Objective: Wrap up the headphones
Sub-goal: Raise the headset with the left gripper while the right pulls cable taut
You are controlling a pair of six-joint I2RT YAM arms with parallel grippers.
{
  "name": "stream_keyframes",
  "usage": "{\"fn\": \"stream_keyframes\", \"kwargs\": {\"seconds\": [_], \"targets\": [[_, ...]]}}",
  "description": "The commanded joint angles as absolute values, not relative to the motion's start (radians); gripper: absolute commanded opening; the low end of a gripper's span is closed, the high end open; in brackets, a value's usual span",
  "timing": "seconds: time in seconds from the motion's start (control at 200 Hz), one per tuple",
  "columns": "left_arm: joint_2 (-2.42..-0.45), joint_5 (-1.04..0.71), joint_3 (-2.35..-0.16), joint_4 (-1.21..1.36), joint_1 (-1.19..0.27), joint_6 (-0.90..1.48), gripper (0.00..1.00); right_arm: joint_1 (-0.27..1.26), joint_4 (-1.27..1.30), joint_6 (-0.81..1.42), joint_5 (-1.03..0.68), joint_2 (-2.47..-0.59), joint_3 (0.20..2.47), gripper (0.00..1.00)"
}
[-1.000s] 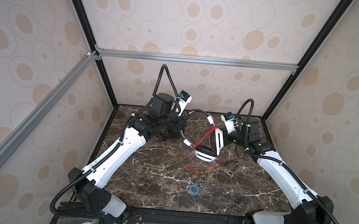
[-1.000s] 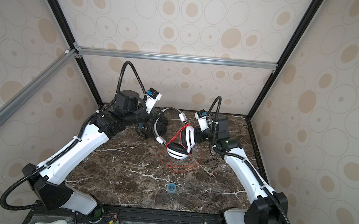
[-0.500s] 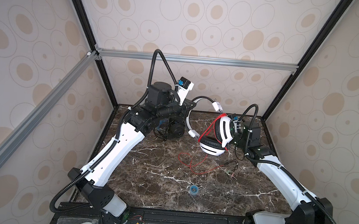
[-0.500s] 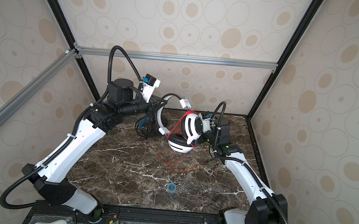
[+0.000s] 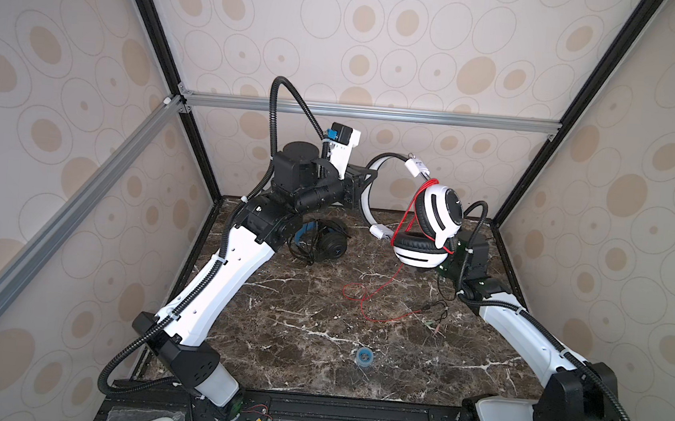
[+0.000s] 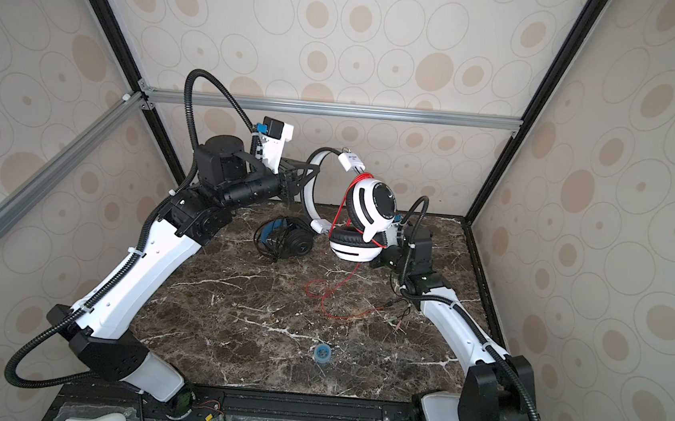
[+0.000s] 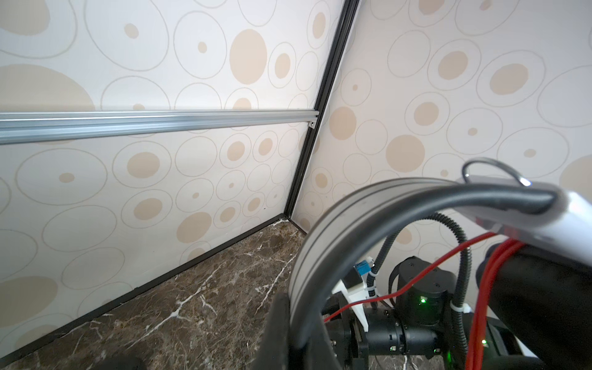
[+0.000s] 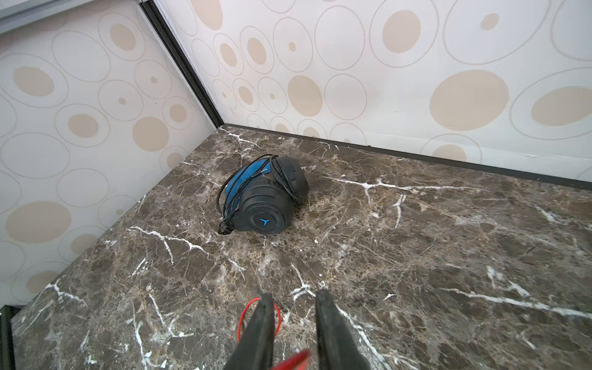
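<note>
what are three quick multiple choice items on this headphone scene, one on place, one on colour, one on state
1. Where do the black headphones lie?
A) hung on the wall
B) on the table, back left
C) on the rail

2. What colour is the white headphones' cord?
A) red
B) green
C) yellow

3. How is the left gripper?
A) open, empty
B) resting on the table
C) shut on the white headphones' headband

B, they sit on the marble.
A, a red line trails from them to the table.
C, the headband is clamped in its jaws.
</note>
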State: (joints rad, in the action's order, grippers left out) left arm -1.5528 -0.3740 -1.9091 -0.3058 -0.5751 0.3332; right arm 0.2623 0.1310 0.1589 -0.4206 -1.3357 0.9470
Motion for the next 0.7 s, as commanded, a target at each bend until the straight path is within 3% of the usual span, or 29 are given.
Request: {"fn": "stream_keyframes", "kwargs": {"seconds": [0.0, 0.295, 0.49, 0.695], "targets": [[-1.498, -0.373, -1.914, -0.138, -0.574, 0.428, 0.00, 0.260, 0.210, 0.218, -0.479, -1.379, 0.931, 0.25], [-1.496, -0.363, -1.902, -0.080, -0.570, 0.466, 0.00, 0.260, 0.326, 0.311, -0.545, -1.489, 0.902, 0.27], [-1.484, -0.323, -1.855, -0.001, -0.562, 0.512, 0.00, 0.262, 0.337, 0.306, -0.555, -1.519, 0.879, 0.09], [-1.505, -0.210, -1.852, 0.067, -0.548, 0.599, 0.00, 0.270, 0.282, 0.286, -0.510, -1.484, 0.847, 0.00]]}}
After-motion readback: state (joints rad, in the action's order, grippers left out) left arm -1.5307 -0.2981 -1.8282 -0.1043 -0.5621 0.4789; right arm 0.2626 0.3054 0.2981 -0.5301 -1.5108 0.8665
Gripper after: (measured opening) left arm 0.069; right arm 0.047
